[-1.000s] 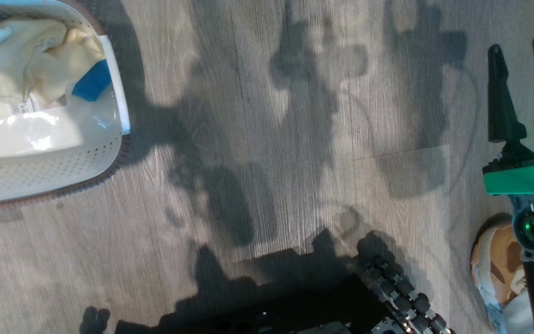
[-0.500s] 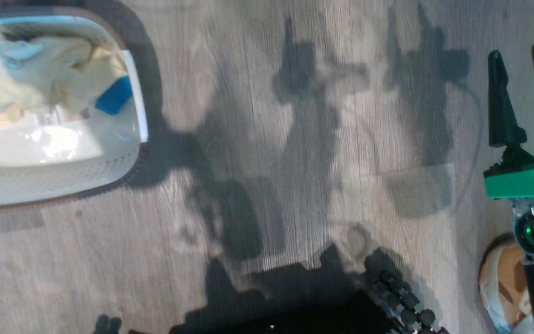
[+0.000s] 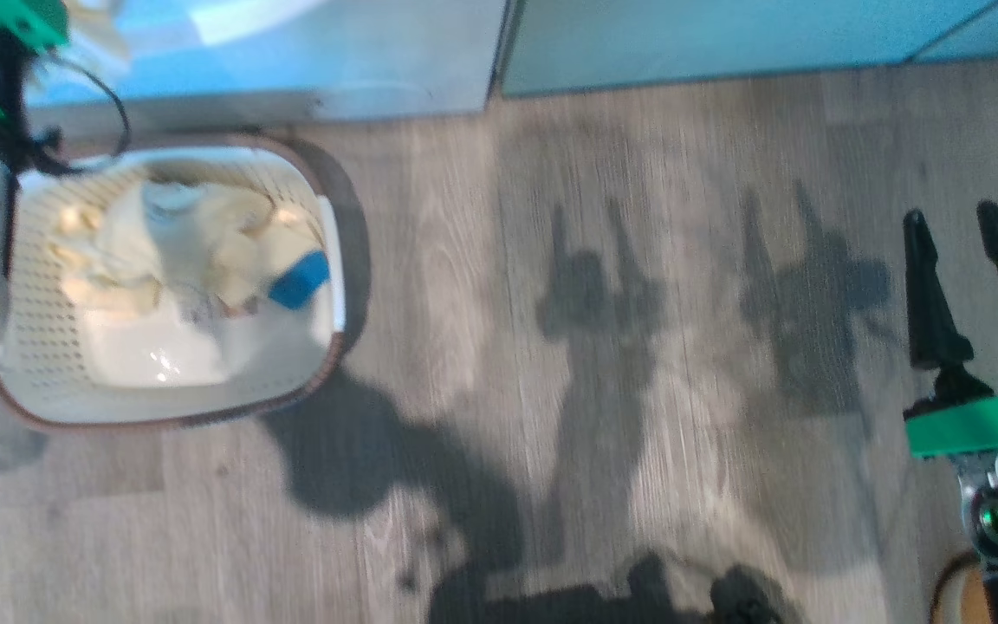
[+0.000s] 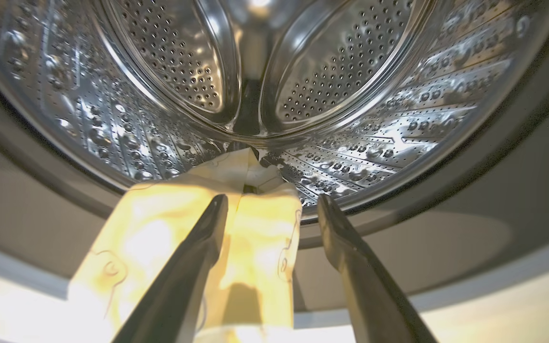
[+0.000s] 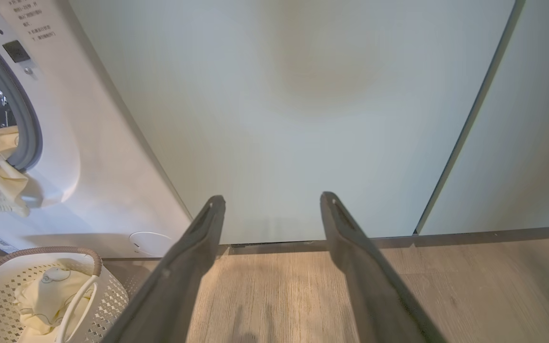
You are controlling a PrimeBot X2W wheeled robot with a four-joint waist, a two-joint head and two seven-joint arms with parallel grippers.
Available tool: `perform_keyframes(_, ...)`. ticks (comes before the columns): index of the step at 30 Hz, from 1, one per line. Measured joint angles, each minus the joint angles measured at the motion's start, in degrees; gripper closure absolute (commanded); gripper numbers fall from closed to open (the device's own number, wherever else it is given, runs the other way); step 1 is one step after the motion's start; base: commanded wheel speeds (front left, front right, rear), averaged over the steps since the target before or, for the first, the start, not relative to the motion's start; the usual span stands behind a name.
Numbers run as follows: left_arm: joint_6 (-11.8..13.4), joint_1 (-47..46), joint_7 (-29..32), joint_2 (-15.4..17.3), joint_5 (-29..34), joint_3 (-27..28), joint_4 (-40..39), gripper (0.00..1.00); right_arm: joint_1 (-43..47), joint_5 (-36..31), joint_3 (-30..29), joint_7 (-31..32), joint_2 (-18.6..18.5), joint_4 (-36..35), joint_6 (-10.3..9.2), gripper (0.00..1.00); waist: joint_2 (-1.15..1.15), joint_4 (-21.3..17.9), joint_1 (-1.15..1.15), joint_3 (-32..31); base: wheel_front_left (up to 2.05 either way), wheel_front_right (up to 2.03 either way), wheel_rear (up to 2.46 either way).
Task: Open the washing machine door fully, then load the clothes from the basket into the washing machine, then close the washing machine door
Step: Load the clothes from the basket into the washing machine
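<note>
Left gripper (image 4: pixel 272 199) spread before the drum (image 4: pixel 169 62) — cream garment (image 4: pixel 160 238) draped over its lip.

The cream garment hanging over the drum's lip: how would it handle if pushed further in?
Probably floppy: the garment folds and drapes over the edge of the drum instead of holding shape. Likely light, as thin cloth. Pushed, it may bunch, or slip back out, since part hangs outside the washing machine.

You had the white washing machine (image 5: pixel 88 157) with its mouth open, the perforated steel drum (image 4: pixel 160 71) shining inside. One cream-yellow garment (image 4: pixel 127 228) hung over the grey gasket (image 5: pixel 29 128) lip, partly outside. The cream-white basket (image 3: pixel 40 347) sat upright on the floor (image 3: pixel 551 433) just before the machine, holding crumpled cream clothes (image 3: pixel 196 243) and one blue piece (image 3: pixel 300 279).
</note>
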Motion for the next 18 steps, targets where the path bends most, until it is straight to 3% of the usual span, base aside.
perform_keyframes(9, 0.0, 17.9, 0.0, -0.3, 0.5, 3.5, -12.1, 0.00, 4.9, 0.0, -0.2, 0.0, -0.6, 0.6, 0.00, 0.00, 0.00, 2.5, 0.00, -9.3, 0.00, 0.00, 0.00)
perform_keyframes(18, 1.3, 36.9, 0.0, -4.6, 4.7, 12.2, -24.1, 0.00, 8.5, 0.0, 0.2, 0.0, -0.8, 0.7, 0.00, 0.00, 0.00, 4.2, 0.00, -15.2, 0.00, 0.00, 0.00)
